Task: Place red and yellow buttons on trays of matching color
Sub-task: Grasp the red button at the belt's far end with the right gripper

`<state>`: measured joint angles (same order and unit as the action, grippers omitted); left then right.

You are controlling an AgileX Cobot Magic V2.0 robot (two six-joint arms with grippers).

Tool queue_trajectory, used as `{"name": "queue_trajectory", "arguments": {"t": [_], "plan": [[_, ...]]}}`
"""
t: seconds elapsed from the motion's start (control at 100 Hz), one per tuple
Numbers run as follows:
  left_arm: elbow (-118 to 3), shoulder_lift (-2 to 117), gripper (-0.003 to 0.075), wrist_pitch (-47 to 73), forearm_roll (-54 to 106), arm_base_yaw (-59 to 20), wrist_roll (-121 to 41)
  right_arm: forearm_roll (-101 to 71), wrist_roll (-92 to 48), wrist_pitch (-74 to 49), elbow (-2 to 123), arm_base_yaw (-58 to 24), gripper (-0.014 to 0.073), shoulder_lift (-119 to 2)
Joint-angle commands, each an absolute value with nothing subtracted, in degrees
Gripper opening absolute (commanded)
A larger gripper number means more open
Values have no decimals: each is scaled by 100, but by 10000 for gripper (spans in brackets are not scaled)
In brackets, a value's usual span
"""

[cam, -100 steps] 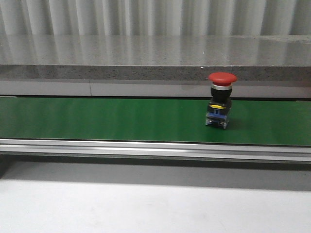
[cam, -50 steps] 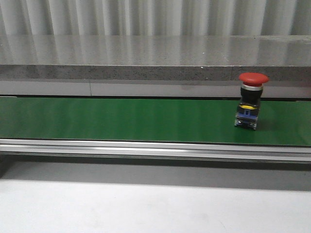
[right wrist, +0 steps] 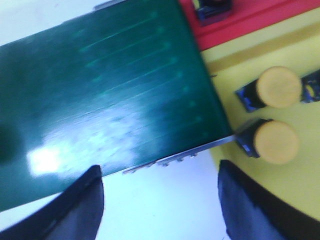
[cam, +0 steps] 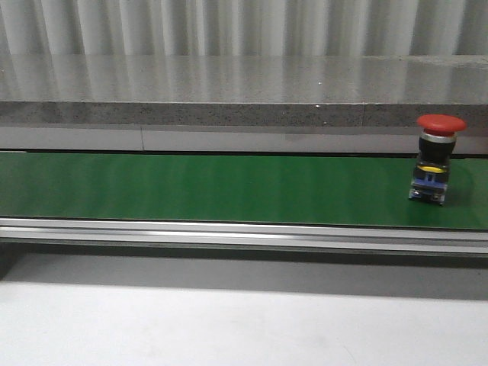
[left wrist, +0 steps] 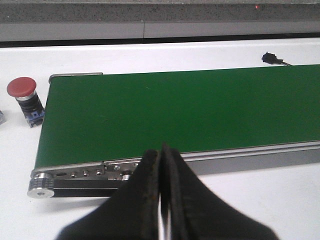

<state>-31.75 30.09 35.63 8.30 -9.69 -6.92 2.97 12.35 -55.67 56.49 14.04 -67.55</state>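
Note:
A red button point(cam: 436, 156) stands upright on the green belt point(cam: 213, 187) near the right edge of the front view. Another red button point(left wrist: 24, 98) stands on the white table beside the belt's end in the left wrist view. My left gripper point(left wrist: 161, 165) is shut and holds nothing, hanging over the belt's near rail. My right gripper point(right wrist: 160, 195) is open and empty over the white table by the belt's other end. Two yellow buttons point(right wrist: 278, 87) point(right wrist: 274, 141) lie on the yellow tray point(right wrist: 295, 185). A strip of the red tray point(right wrist: 240, 22) shows beyond it.
A grey stone ledge point(cam: 229, 88) runs behind the belt. A small black connector point(left wrist: 271, 58) lies on the white table beyond the belt. The belt's metal rail point(cam: 244, 232) runs along its near side.
The red button on the belt has travelled steadily to the right, from the right of the middle to near the frame's right edge.

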Motion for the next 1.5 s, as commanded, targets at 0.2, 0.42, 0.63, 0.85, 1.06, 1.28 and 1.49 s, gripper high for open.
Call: {"name": "queue_trajectory", "arguments": {"t": [0.2, 0.42, 0.63, 0.85, 1.06, 1.28, 1.49], "plan": [[-3329, 3030, -20, 3147, 939, -1025, -691, -983, -242, -5558, 5788, 1043, 491, -6655], [-3329, 3030, -20, 3147, 939, -1025, -691, -1946, -1345, -5707, 5788, 1008, 491, -7035], [-3329, 3030, -20, 3147, 939, -1025, -691, -2138, -1584, -5481, 5788, 993, 491, -7522], [-3329, 3030, -20, 3147, 939, -1025, -691, -2156, -1760, -4953, 5788, 989, 491, -7935], [-3329, 3030, -20, 3147, 939, -1025, -691, -2229, -1846, -4179, 5788, 989, 476, -8108], [-3329, 3030, -20, 3147, 939, -1025, -691, -2229, -1839, -3722, 5788, 989, 134, -8164], [-3329, 3030, -20, 3147, 939, -1025, -691, -2229, -1730, -3382, 5855, 1241, 70, -8007]]}}
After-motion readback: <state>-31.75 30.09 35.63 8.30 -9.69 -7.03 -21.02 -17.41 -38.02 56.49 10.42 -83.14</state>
